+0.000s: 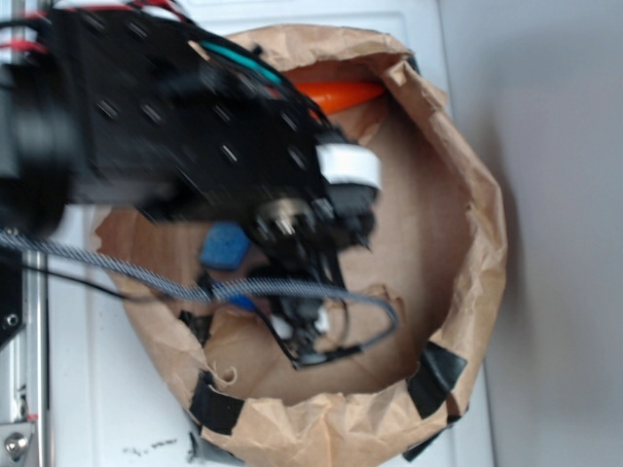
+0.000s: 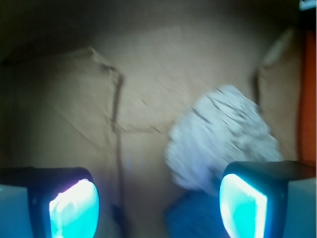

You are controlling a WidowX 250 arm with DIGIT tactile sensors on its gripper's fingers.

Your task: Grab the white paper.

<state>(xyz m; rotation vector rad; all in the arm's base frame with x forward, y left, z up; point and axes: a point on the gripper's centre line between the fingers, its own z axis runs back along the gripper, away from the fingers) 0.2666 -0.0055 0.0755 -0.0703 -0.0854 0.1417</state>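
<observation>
The white paper (image 2: 223, 144) is a lumpy, wrinkled off-white wad lying on the brown floor of the bag, right of centre in the wrist view. It lies just beyond my right finger (image 2: 247, 208) and partly behind it. My gripper (image 2: 158, 208) is open, its cyan pads far apart, with only bag floor and a blue sponge (image 2: 193, 218) between them. In the exterior view my gripper (image 1: 304, 336) hangs low inside the bag, and the arm hides the paper.
The large brown paper bag (image 1: 458, 195) rings the workspace with crumpled walls and black tape patches (image 1: 438, 375). The blue sponge (image 1: 226, 243) lies at the bag's left. An orange object (image 1: 341, 94) rests at the back wall. A braided cable (image 1: 146, 277) crosses the front.
</observation>
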